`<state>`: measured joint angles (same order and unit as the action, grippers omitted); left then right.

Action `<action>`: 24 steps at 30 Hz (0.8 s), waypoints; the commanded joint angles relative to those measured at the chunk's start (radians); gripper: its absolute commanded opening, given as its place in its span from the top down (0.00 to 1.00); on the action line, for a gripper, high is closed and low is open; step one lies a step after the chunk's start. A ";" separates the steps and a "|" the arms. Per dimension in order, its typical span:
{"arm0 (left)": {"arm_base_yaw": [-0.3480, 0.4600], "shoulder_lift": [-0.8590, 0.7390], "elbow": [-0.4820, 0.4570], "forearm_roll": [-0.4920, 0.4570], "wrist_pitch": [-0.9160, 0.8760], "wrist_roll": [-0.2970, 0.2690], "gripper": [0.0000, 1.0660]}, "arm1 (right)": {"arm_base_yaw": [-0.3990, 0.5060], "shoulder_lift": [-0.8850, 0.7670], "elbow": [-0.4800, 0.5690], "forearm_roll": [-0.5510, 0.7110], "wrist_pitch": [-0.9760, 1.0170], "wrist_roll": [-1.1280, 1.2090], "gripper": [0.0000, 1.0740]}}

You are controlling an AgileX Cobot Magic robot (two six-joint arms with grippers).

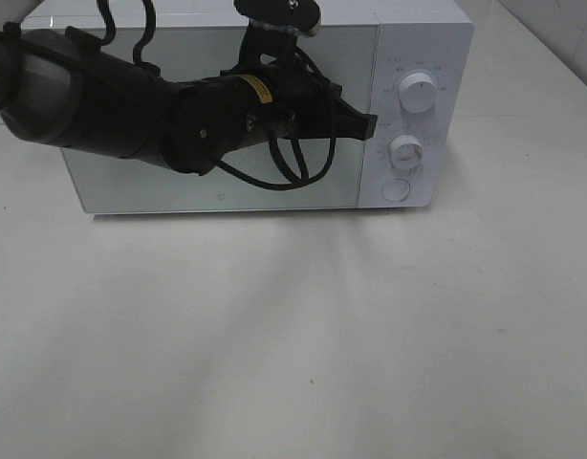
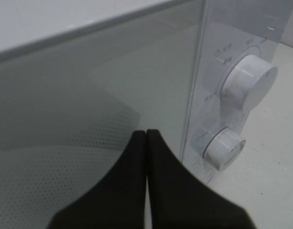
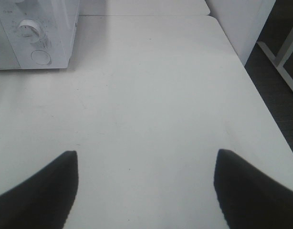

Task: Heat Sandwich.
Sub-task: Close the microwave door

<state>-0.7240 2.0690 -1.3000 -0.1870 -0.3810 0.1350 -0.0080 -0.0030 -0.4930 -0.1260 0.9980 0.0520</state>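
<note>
At microwave door, near control panel: left gripper pinched together, holding nothing. Over table: right gripper spread wide, empty. No sandwich visible; presumably inside. Reads as door-closing step; next calls for turning lower dial

1. The microwave stood on the table, toward its far side, with open tabletop before it.
2. The door took up the left of its front.
3. Right of the door, the upper knob sat above the lower knob, with the button below both.
4. The left arm reached from the left across the front of the door.
5. The left gripper was before the door's right edge, just left of the knobs.
6. The right gripper hung over the table, well apart from the microwave.
</note>
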 commanded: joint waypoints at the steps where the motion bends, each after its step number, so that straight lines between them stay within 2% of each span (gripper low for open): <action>1: 0.057 0.003 -0.026 -0.064 -0.072 -0.003 1.00 | -0.004 -0.029 0.000 0.002 -0.003 -0.009 0.30; 24: 0.059 0.002 -0.026 -0.061 -0.072 -0.012 1.00 | -0.004 -0.029 0.000 0.002 -0.003 -0.009 0.30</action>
<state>-0.7170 2.0700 -1.3020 -0.1730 -0.3630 0.1340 -0.0080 -0.0030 -0.4930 -0.1250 0.9980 0.0520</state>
